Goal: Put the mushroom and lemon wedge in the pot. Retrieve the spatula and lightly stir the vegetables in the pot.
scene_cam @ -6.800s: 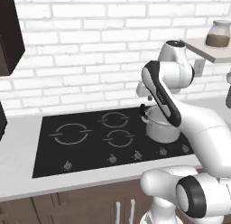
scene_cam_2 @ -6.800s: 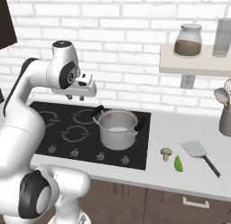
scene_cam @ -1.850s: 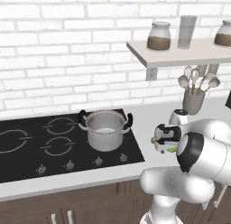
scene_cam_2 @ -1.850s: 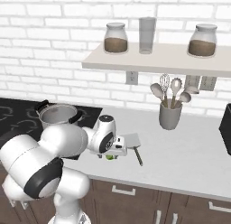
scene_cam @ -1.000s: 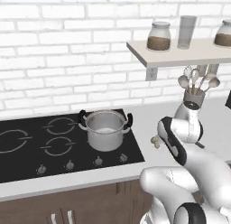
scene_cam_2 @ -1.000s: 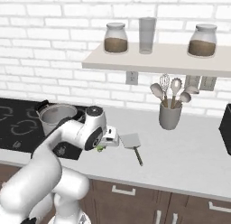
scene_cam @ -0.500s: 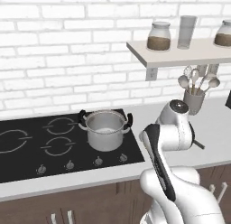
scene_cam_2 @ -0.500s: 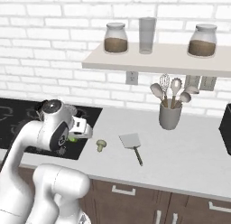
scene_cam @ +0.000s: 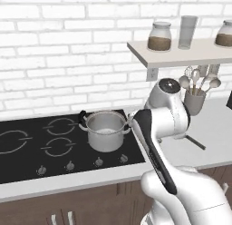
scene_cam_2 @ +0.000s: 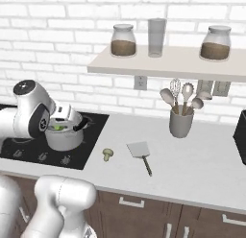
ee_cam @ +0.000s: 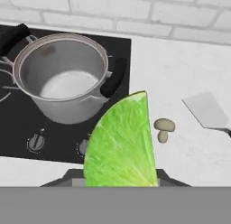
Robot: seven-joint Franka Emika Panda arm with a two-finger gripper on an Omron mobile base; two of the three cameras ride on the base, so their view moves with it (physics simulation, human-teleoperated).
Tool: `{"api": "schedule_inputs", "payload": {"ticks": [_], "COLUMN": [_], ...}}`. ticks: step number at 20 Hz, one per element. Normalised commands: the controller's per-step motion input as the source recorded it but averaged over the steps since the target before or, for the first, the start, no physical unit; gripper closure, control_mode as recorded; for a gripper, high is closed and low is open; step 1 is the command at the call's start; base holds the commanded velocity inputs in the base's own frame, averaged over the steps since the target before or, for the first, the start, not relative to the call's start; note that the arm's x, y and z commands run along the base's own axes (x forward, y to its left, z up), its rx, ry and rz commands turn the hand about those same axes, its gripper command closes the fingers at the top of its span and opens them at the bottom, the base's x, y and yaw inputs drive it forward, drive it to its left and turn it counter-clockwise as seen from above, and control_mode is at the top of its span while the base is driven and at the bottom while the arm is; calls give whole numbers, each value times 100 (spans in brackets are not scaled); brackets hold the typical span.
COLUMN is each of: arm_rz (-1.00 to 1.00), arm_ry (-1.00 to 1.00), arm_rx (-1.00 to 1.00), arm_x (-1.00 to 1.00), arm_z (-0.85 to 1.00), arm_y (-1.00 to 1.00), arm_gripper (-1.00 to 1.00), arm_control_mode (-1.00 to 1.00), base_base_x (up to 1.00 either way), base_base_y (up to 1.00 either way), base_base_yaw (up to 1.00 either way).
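Note:
My gripper (scene_cam_2: 61, 125) is shut on the lemon wedge (scene_cam_2: 58, 128), a pale green slice that hangs close to the pot's right rim. In the hand view the lemon wedge (ee_cam: 122, 146) fills the lower middle and hides my fingertips. The steel pot (ee_cam: 65, 78) with black handles stands on the hob, up and to the left of the wedge; its inside looks bare. The same pot (scene_cam: 106, 131) (scene_cam_2: 62, 138) sits at the hob's right end. The mushroom (scene_cam_2: 108, 154) (ee_cam: 163, 128) lies on the counter right of the hob. The spatula (scene_cam_2: 139, 149) (ee_cam: 207, 110) lies flat beyond it.
A grey utensil cup (scene_cam_2: 181, 123) (scene_cam: 195, 101) with spoons and a whisk stands at the back of the counter. A wall shelf (scene_cam_2: 168, 66) with jars hangs above it. Hob knobs (ee_cam: 36, 142) line the front edge. A dark appliance (scene_cam_2: 240, 136) stands at the far right.
Over the last second my arm mainly rose, lifting the lemon wedge higher and a little left, towards the pot's rim. Mushroom, spatula and pot stayed put.

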Motion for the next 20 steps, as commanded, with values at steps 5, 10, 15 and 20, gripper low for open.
{"api": "schedule_inputs", "payload": {"ticks": [5,10,15,20], "arm_rz": [0,0,0,0], "arm_ry": [0,0,0,2], "arm_rx": [0,0,0,0], "arm_x": [58,63,60,62], "arm_z": [18,-30,-71,-65], "arm_y": [41,34,35,35], "arm_gripper": [100,100,100,100], "arm_control_mode": [-100,-100,-100,-100], "base_base_x": [0,0,0,0], "base_base_y": [0,0,0,0], "base_base_yaw": [0,0,0,0]}}
